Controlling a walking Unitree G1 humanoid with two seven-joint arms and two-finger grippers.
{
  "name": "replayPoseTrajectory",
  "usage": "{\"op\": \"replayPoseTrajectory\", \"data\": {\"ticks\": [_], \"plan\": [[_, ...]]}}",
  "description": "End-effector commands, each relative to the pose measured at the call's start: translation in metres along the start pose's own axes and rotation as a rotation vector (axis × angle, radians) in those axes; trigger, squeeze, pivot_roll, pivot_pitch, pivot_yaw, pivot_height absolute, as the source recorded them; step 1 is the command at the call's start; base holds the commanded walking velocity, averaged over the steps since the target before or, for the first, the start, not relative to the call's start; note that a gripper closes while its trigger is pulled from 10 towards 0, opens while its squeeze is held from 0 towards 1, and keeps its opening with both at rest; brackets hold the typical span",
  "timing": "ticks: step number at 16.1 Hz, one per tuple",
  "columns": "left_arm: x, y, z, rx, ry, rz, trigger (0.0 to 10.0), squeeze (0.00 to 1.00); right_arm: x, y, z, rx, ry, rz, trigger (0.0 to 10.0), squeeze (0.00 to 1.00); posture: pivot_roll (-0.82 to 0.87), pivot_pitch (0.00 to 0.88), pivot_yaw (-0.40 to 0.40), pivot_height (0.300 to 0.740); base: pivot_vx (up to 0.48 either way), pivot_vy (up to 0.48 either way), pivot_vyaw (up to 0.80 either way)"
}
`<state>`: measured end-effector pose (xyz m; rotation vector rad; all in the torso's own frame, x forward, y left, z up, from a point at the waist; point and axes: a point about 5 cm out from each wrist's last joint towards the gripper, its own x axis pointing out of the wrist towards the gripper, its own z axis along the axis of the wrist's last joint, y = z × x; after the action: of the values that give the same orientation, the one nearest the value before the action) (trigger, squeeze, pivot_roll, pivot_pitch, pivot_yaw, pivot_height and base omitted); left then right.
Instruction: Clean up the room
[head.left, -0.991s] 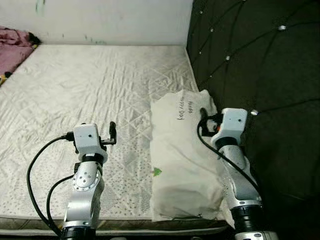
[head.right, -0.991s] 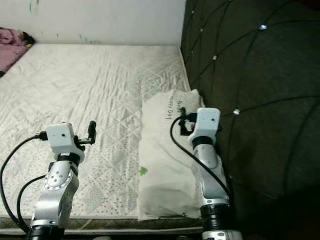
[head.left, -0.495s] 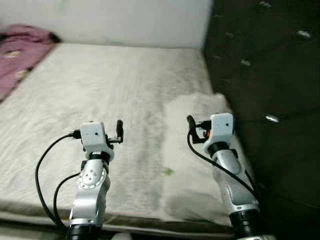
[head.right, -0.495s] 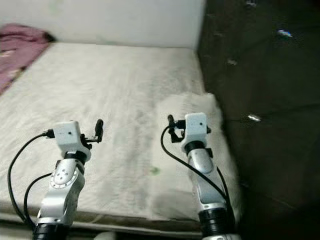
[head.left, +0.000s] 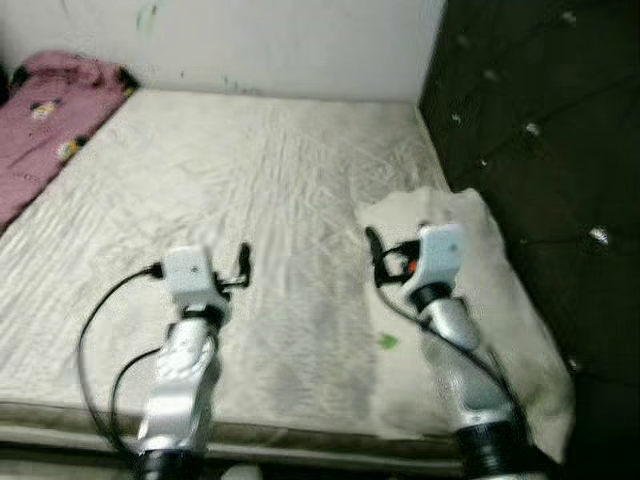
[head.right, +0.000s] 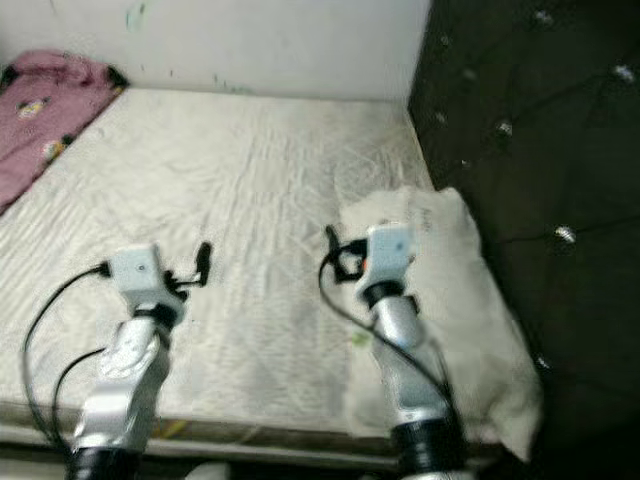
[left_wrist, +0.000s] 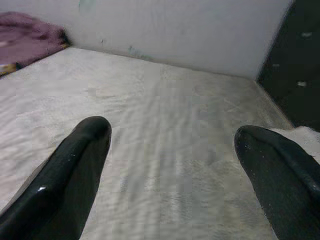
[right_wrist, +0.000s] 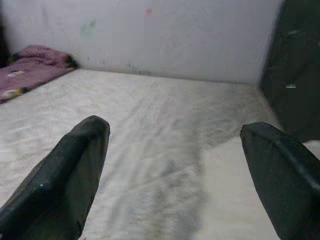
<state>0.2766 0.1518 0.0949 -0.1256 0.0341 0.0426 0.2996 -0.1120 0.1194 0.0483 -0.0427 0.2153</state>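
A white pillow (head.left: 515, 300) lies on the bare quilted mattress (head.left: 250, 170), up against the dark tufted headboard (head.left: 540, 120). A crumpled pink cloth (head.left: 45, 110) sits at the far left corner of the bed by the wall. My left gripper (head.left: 243, 262) hovers over the middle of the mattress, open and holding nothing. Over the pillow's left edge my right gripper (head.left: 373, 250) is also open and empty. In the wrist views, the left gripper (left_wrist: 172, 135) and the right gripper (right_wrist: 175, 135) have their fingers spread wide above the mattress.
A white wall (head.left: 280, 40) runs along the far side of the bed. The mattress's near edge (head.left: 300, 435) is just below my arms. A small green speck (head.left: 387, 342) lies by the pillow's left edge.
The camera has swung left, bringing more of the pink cloth into view. Both arms stay raised; the right gripper now sits over the pillow's left edge.
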Motion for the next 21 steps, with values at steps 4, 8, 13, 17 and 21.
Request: {"op": "replayPoseTrajectory", "data": {"ticks": [4, 8, 13, 17, 21], "plan": [[-0.001, 0.005, 0.001, -0.038, 0.012, 0.036, 10.0, 0.0, -0.002, -0.005, 0.0, 0.007, -0.004, -0.027, 10.0, 0.0, 0.08, 0.0, 0.01, 0.74, 0.0, 0.48, 0.0], [0.003, 0.002, 0.003, -0.029, 0.009, 0.01, 10.0, 0.0, 0.0, -0.005, 0.0, -0.004, 0.0, -0.019, 10.0, 0.0, 0.08, 0.0, 0.01, 0.74, 0.0, 0.48, 0.0], [0.005, 0.0, 0.004, -0.033, 0.01, 0.007, 10.0, 0.0, -0.001, -0.01, -0.004, -0.014, 0.016, -0.044, 10.0, 0.0, 0.07, 0.0, 0.009, 0.74, 0.0, 0.48, 0.0], [0.005, 0.0, 0.004, -0.032, 0.01, 0.01, 10.0, 0.0, 0.0, -0.009, -0.004, -0.019, 0.022, -0.042, 10.0, 0.0, 0.07, 0.0, 0.009, 0.74, 0.0, 0.48, 0.0], [0.004, -0.001, 0.004, -0.036, 0.009, 0.011, 10.0, 0.0, 0.0, -0.01, -0.005, -0.028, 0.029, -0.046, 10.0, 0.0, 0.07, 0.0, 0.009, 0.74, 0.0, 0.48, 0.0]]}}
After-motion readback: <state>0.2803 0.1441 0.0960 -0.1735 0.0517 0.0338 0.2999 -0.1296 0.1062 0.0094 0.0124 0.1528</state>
